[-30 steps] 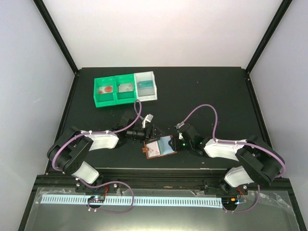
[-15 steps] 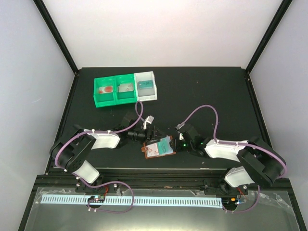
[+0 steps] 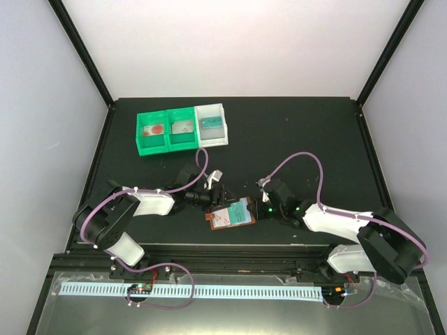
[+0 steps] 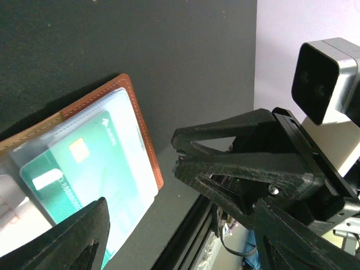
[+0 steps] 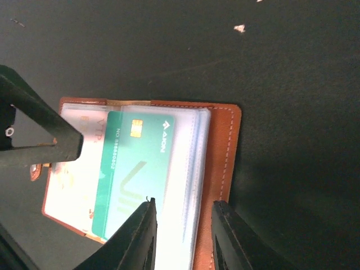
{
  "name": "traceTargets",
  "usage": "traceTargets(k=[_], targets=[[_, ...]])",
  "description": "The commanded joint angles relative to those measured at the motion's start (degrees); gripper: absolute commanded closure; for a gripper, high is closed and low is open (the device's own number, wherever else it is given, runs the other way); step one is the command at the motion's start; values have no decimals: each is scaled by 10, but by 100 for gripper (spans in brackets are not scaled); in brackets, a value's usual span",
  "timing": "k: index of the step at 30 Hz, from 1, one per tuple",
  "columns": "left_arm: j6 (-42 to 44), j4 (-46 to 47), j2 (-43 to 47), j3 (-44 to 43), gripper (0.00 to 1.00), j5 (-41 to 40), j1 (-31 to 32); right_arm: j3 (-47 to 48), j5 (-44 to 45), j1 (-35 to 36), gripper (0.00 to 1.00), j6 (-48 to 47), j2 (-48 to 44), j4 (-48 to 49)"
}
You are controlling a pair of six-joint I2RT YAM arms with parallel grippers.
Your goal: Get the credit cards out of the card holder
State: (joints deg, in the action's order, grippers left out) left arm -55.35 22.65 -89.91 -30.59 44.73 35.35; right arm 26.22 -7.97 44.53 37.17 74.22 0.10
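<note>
The brown card holder (image 3: pixel 209 219) lies open on the black table near the front edge, between my two grippers. A green credit card (image 3: pixel 241 209) shows in its clear pocket on the right, and a whitish-pink card (image 3: pixel 221 219) on the left. My left gripper (image 3: pixel 218 197) is open at the holder's far left side, with one finger over its back edge. My right gripper (image 3: pixel 257 207) is open. In the right wrist view its jaws (image 5: pixel 183 208) straddle the clear pocket edge beside the green card (image 5: pixel 135 169), above the brown cover (image 5: pixel 222 146). The left wrist view shows my left gripper (image 4: pixel 180 214) and the green card (image 4: pixel 84 169).
Two joined green bins (image 3: pixel 166 131) and a white bin (image 3: pixel 211 124) stand at the back left, each with a small item inside. The table's front rail runs just in front of the holder. Tent walls close the sides and back.
The holder's right face went from pale blue to showing the green card, and the holder turned slightly. My right gripper has barely moved.
</note>
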Motion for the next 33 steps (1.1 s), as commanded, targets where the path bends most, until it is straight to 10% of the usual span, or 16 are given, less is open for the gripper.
traceTargets(k=[1,33], targets=[[27,-11,-8,3,28,-21,-3,9,-41,-1,75,7,11,24],[62,-57,26,38,38,-37,-71,21,-59,10,98,27,101,38]])
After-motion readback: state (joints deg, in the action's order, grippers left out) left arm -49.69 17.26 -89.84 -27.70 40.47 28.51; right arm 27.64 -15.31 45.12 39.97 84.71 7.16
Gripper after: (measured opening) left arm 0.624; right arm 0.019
